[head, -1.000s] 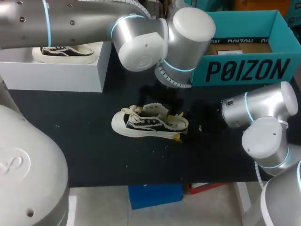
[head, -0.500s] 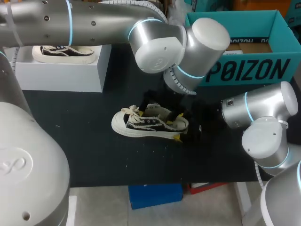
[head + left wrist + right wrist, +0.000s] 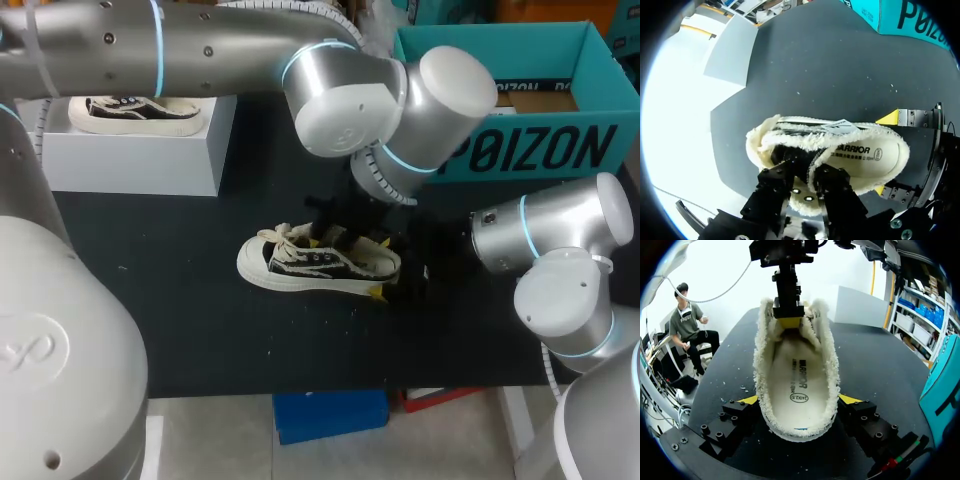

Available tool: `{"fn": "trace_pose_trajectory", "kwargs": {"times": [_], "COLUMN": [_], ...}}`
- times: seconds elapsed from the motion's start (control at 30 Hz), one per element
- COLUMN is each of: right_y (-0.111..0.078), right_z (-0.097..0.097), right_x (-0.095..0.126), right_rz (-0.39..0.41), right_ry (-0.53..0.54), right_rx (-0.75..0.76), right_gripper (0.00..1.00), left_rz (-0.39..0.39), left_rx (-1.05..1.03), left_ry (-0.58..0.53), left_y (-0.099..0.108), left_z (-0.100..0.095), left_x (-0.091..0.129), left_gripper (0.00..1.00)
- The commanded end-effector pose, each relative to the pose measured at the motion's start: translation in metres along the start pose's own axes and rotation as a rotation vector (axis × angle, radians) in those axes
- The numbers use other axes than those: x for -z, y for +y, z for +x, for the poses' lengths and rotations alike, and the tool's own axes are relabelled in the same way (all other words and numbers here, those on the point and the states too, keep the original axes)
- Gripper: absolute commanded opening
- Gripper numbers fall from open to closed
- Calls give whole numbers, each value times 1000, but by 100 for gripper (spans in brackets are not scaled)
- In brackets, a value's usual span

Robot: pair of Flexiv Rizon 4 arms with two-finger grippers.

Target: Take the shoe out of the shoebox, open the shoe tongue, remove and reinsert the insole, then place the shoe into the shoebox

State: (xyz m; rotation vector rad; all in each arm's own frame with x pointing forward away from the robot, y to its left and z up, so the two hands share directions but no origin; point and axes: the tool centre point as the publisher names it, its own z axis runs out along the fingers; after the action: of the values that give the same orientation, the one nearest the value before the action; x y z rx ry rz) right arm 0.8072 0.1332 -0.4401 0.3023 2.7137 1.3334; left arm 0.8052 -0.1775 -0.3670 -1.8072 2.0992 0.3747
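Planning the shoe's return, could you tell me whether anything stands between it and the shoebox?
Nothing visible lies on the table between the shoe and the shoebox. Only the left arm hangs over that stretch, with the left gripper at the shoe's opening.

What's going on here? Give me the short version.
The shoe sits out of the teal shoebox, on the black table. The right gripper is clamped on its heel from both sides, while the left gripper reaches in from above and pinches the shoe tongue. The insole lies inside the shoe, not yet removed.
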Motion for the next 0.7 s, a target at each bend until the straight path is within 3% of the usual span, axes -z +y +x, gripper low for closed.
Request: {"fn": "trace_pose_trajectory", "kwargs": {"times": [0.03,0.7], "right_y": [0,0], "right_z": [0,0], "right_x": [-2,-2], "right_rz": [0,0], "right_ry": [-1,-1], "right_rx": [-1,-1], "right_gripper": [0,0], "left_rz": [4,86], "left_rx": [-2,27], "left_ry": [-3,16], "left_y": [2,0], "left_z": [0,-15], "left_x": [0,27], "left_gripper": [0,0]}}
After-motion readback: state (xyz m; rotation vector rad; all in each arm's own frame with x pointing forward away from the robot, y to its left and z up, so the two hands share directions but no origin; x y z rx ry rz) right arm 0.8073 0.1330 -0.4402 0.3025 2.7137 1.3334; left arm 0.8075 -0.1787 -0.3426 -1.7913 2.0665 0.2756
